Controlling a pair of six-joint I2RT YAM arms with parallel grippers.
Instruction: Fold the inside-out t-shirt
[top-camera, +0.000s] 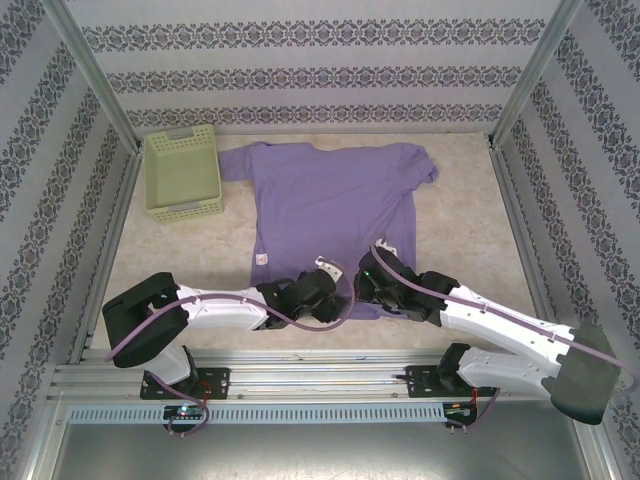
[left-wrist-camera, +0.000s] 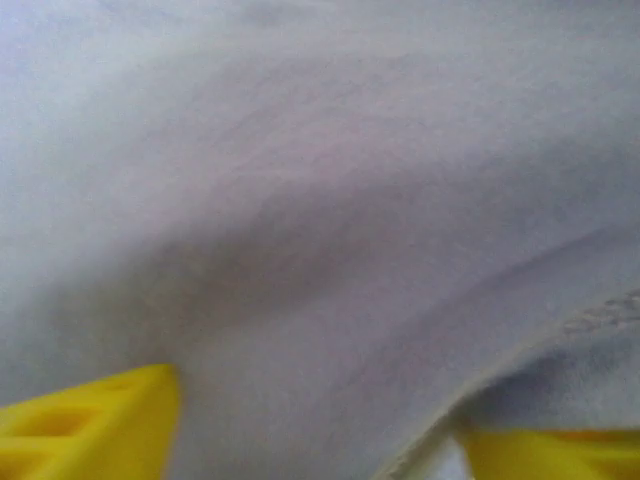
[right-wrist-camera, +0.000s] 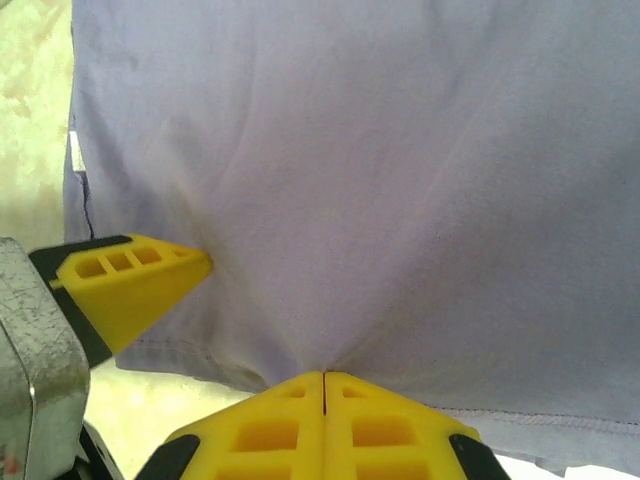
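The lavender t-shirt (top-camera: 330, 200) lies spread flat in the middle of the table, collar at the far side and hem towards the arms. Both grippers are at the near hem, side by side. My right gripper (top-camera: 368, 283) is shut, and its yellow fingertips (right-wrist-camera: 290, 400) pinch a tuck of the cloth (right-wrist-camera: 380, 180) just above the hem. My left gripper (top-camera: 322, 283) stands open, its yellow fingers (left-wrist-camera: 90, 420) wide apart with shirt cloth (left-wrist-camera: 320, 200) bulging between them. One finger of the left gripper (right-wrist-camera: 135, 285) rests on the cloth in the right wrist view.
A pale green basket (top-camera: 182, 172) stands at the far left, touching the shirt's left sleeve. Metal frame posts and patterned walls close in the table (top-camera: 480, 250) on three sides. Bare tabletop lies right of the shirt.
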